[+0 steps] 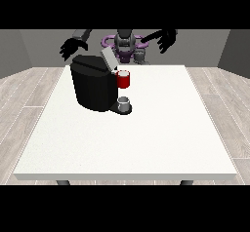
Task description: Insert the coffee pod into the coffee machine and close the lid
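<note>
The black coffee machine (93, 87) stands on the white table (146, 138), left of the middle, with its grey lid (106, 58) tilted up and open. A red thing at the machine (124, 79) sits at its right side under the lid. Below that, a small grey thing (125, 103) rests on the machine's base. The grey shape beyond the table's far edge is part of the robot's own body. The hand at the view's left (72, 47) hovers behind the machine with fingers spread. The hand at the view's right (166, 40) is raised, open, holding nothing.
The robot's torso (125, 43) is behind the table's far edge. The wide white tabletop stretches from the machine towards the camera and to the right. Wooden floor surrounds the table.
</note>
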Controlling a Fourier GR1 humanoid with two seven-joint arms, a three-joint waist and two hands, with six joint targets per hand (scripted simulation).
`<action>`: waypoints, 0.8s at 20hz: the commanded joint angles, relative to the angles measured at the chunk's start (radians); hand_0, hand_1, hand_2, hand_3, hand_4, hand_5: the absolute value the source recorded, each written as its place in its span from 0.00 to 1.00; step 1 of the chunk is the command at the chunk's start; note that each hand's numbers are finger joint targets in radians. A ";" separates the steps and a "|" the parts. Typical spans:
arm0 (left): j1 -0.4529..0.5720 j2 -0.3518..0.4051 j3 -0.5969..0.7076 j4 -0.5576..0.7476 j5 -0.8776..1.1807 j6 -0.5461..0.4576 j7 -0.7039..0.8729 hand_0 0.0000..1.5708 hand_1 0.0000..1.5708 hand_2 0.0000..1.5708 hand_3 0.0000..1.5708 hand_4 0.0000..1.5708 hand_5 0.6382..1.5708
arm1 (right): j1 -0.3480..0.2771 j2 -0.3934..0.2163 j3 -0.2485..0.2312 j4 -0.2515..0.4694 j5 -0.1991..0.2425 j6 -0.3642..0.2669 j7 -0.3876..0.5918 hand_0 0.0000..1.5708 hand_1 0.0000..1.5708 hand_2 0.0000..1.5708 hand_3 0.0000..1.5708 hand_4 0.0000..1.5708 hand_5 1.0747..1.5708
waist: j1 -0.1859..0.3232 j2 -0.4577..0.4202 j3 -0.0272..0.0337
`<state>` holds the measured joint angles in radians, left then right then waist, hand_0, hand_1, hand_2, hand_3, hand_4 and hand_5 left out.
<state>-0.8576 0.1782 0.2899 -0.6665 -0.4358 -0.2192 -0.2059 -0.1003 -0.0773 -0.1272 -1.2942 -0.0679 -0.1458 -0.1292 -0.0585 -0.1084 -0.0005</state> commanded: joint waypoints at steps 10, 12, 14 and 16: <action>0.270 -0.085 0.079 -0.064 0.178 -0.066 -0.020 0.00 0.00 0.00 0.00 0.00 1.00 | -0.045 -0.112 0.037 -0.158 -0.016 0.129 0.134 0.00 0.00 0.00 0.00 0.03 1.00 | 0.111 -0.159 0.0005; 0.333 -0.139 0.059 -0.084 0.185 -0.069 -0.059 0.00 0.00 0.00 0.00 0.00 1.00 | -0.066 -0.102 0.027 -0.145 -0.040 0.132 0.153 0.00 0.00 0.00 0.00 0.00 1.00 | 0.154 -0.158 0.0005; 0.315 -0.136 0.054 -0.115 0.210 -0.098 -0.020 0.00 0.00 0.00 0.00 0.00 1.00 | -0.101 -0.100 0.065 -0.158 -0.013 0.141 0.172 0.00 0.00 0.00 0.00 0.00 1.00 | 0.167 -0.148 0.0006; 0.274 -0.175 0.041 -0.149 0.235 -0.070 0.015 0.00 0.00 0.00 0.00 0.09 1.00 | -0.148 -0.102 0.070 -0.118 0.007 0.138 0.152 0.00 0.00 0.00 0.00 0.00 1.00 | 0.203 -0.115 0.0008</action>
<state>-0.5730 0.0540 0.3509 -0.7653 -0.2384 -0.2920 -0.2347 -0.1874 -0.1748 -0.0717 -1.4332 -0.0786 -0.0127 0.0111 0.0924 -0.2401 -0.0002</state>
